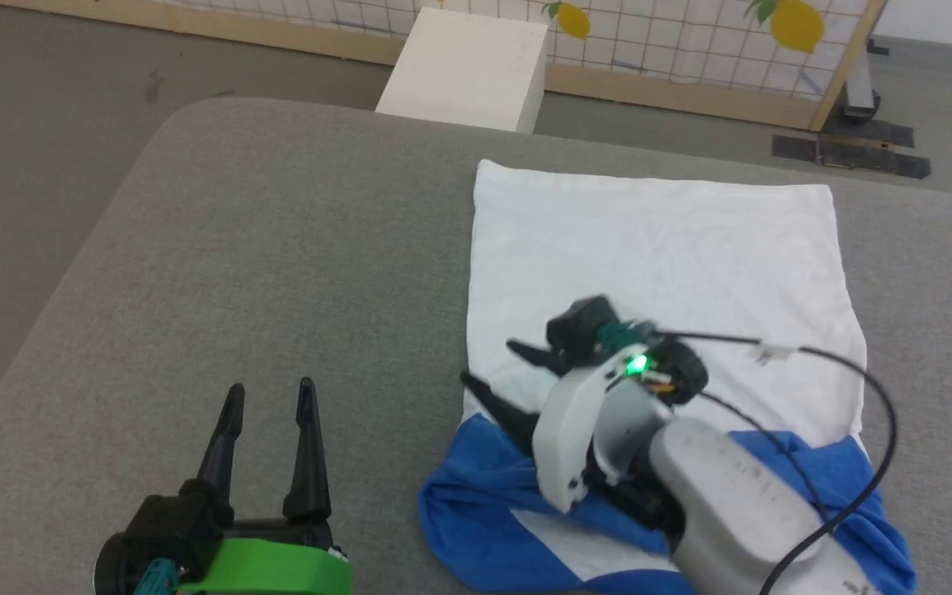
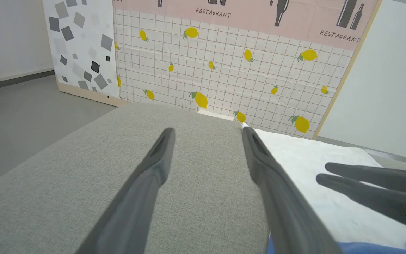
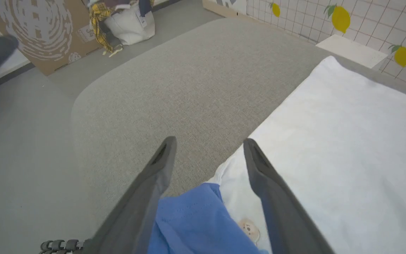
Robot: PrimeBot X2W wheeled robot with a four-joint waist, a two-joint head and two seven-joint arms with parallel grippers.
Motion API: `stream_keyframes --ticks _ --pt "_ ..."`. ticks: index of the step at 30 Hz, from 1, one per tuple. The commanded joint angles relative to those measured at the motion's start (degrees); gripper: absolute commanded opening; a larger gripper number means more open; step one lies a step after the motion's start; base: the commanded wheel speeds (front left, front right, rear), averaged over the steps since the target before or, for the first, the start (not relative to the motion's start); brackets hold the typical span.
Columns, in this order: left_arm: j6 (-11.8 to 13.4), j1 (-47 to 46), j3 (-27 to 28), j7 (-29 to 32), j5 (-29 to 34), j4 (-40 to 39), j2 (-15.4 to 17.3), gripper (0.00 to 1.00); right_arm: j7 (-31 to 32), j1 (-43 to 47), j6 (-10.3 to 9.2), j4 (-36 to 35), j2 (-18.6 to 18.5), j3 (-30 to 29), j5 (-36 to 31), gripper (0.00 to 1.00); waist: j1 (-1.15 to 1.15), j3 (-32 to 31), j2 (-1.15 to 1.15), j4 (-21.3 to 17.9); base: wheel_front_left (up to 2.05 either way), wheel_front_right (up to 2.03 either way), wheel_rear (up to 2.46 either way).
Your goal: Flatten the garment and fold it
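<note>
**Shirt on table, both tools open**

The garment (image 1: 658,248) lies on the grey table (image 1: 278,248), right of centre in my head view. Its white body is spread flat and the blue part is bunched at the near edge. The right tool (image 1: 487,360) is over the near left corner, fingers spread wide, gripping nothing. The left tool (image 1: 271,387) is over bare table to the garment's left, also wide open and empty.

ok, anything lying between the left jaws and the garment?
Nothing. In the head view the stretch from the open left jaws to the garment's left edge is bare grey table top. The left wrist view agrees.
</note>
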Motion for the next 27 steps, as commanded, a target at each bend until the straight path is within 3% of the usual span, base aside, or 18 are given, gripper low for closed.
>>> stream_keyframes --ticks 1,6,11,14,17,18,24,27 --pt "-0.23 -0.89 0.04 -0.25 -0.59 -0.09 0.33 1.00 -0.63 -1.37 -0.09 -1.33 -0.90 -1.68 0.74 1.00 0.00 -0.78 0.00 -1.28 0.00 0.00 0.00" --pt "0.00 -0.54 0.14 0.09 -0.61 -0.70 0.76 1.00 -3.38 -1.29 -0.09 -8.07 -5.68 -10.50 -1.30 1.00 0.00 -1.43 0.00 -3.57 0.00 0.00 0.00" --pt "0.10 -0.31 0.21 0.41 -0.76 -0.94 1.16 1.00 -6.49 4.86 -0.09 -17.54 -8.59 -25.78 -7.95 1.00 0.00 -1.65 0.00 -5.59 0.00 0.00 0.00" --pt "0.29 0.15 0.49 0.28 -1.18 -0.79 1.09 1.00 -7.42 11.21 -0.09 -24.24 -6.95 -35.10 -12.40 1.00 0.00 -1.61 0.00 -6.61 0.00 0.00 0.00" --pt "0.43 0.79 0.79 -0.15 -1.81 -0.62 0.67 1.00 -7.76 19.49 -0.09 -31.60 -2.93 -42.72 -16.34 1.00 0.00 -1.39 0.00 -7.62 0.00 0.00 0.00" --pt "0.38 1.61 0.97 -0.54 -1.95 -0.38 0.73 1.00 -7.78 26.45 -0.09 -37.17 -0.50 -45.65 -18.19 1.00 0.00 -1.04 0.00 -8.81 0.00 0.00 0.00" --pt "0.20 1.18 1.43 -0.82 -1.52 0.52 1.61 1.00 -9.53 33.59 -0.09 -40.27 0.58 -44.22 -18.77 1.00 0.00 0.23 0.00 -11.14 0.00 0.00 0.00" --pt "-0.77 -2.81 2.02 0.82 -0.94 -0.57 3.74 1.00 -9.90 34.27 -0.09 -41.02 0.61 -44.02 -17.35 1.00 0.00 1.60 0.00 -11.55 0.00 0.00 0.00"
